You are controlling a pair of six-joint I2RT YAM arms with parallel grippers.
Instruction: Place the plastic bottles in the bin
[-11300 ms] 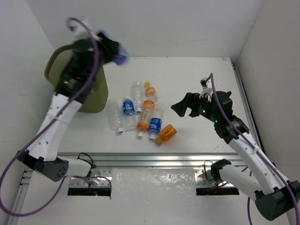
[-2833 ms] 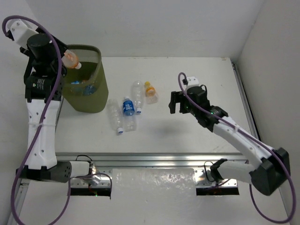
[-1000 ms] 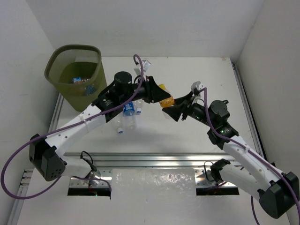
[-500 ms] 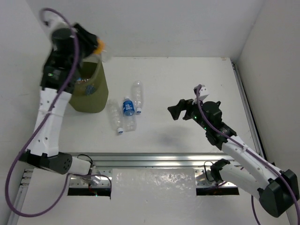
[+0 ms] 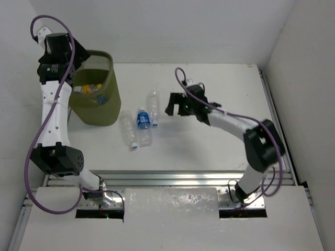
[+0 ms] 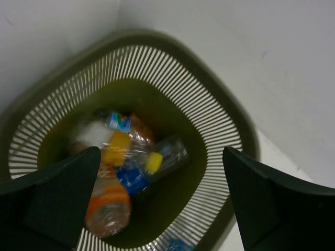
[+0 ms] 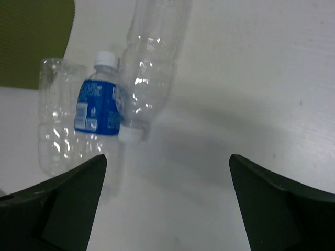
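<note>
- Top view: the bin [image 5: 107,107] stands at the far left of the tabletop [image 5: 220,141], and the left end effector [image 5: 73,55] is raised over its rim. You cannot read its spread from here. To the bin's right lie a long clear bottle [image 5: 153,102], a blue-labelled bottle [image 5: 142,118] and a second clear bottle [image 5: 128,130], their long axes all running roughly far-to-near. The right end effector [image 5: 170,106] hangs just right of the long clear bottle, apart from it. A further clear shape near the blue-labelled bottle is too faint to outline.
- Left wrist view: the fingers [image 6: 52,204] stand wide apart with nothing between them. In the bottom of the bin [image 6: 225,120] you see an orange bottle [image 6: 107,204], yellow caps [image 6: 116,154] and blue labels, piled crosswise. Single bottles are hard to separate.
- Right wrist view: the fingers [image 7: 282,204] are spread wide and hold nothing. The long clear bottle [image 7: 152,63] points its cap toward the lower edge. The blue-labelled bottle [image 7: 97,107], just beside it, points its white cap [image 7: 106,57] the opposite way. The lower end of the second clear bottle [image 7: 55,125] is hidden behind the finger at lower left. A green corner of the bin is cut off at upper left.
</note>
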